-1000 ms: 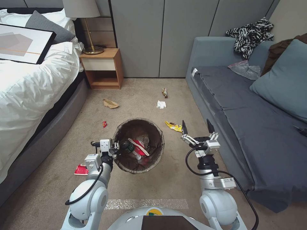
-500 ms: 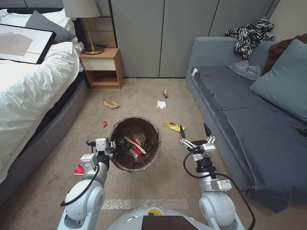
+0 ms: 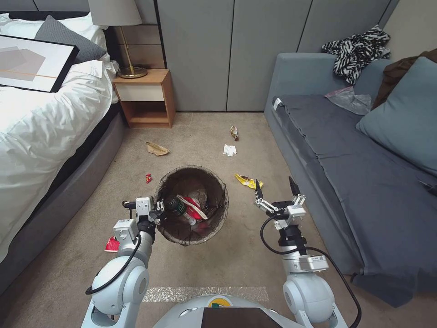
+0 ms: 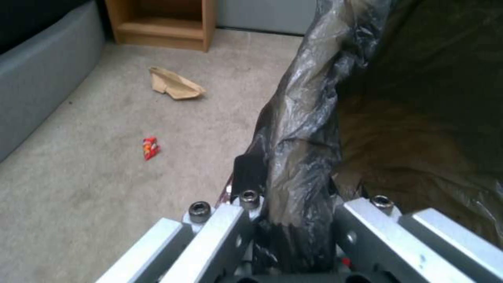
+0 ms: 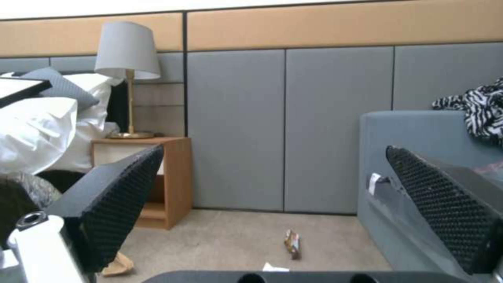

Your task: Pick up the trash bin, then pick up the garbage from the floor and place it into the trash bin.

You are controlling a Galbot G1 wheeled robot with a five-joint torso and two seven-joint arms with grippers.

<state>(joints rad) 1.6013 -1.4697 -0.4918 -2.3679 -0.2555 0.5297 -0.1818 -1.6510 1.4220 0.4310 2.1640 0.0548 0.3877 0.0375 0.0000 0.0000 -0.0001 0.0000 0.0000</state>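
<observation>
While the trash bin [image 3: 192, 205] hangs just above the carpet in front of the robot, the left gripper [image 3: 157, 212] is clamped on its near-left rim, pinching the dark bag liner [image 4: 301, 129] between its fingers. Inside the bin lie a green-labelled bottle [image 3: 178, 207] and a red and white wrapper [image 3: 195, 208]; no writing on them can be read. Just right of the bin, the right gripper [image 3: 274, 187] hovers with its black fingers spread wide, holding nothing. A yellow wrapper [image 3: 246, 180] lies on the floor just beside its left fingertip. Farther out lie a white tissue [image 3: 229, 149], a brown paper scrap [image 3: 156, 148], a small red wrapper [image 3: 148, 177] and a red packet [image 3: 111, 245] by the left arm.
</observation>
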